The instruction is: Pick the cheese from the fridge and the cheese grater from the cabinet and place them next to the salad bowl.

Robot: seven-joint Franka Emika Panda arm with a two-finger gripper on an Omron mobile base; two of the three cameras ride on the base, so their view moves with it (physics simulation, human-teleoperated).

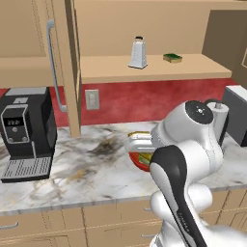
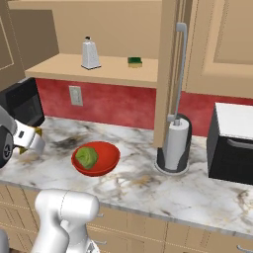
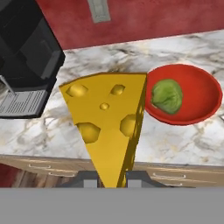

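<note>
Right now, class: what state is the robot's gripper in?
Gripper: shut on the yellow-orange holed cheese wedge, above the marble counter.

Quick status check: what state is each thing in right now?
Gripper: shut on the cheese.
Cheese: held above the counter, beside the bowl.
Bowl: on the counter, lettuce inside.
Grater: upright on the cabinet shelf.
Cabinet: door open.

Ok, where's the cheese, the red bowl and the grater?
cheese (image 3: 109, 118): hand view, middle of its holey yellow face.
red bowl (image 2: 109, 155): right base view, bare inside wall.
grater (image 1: 138, 54): left base view, its silvery front side.
</note>
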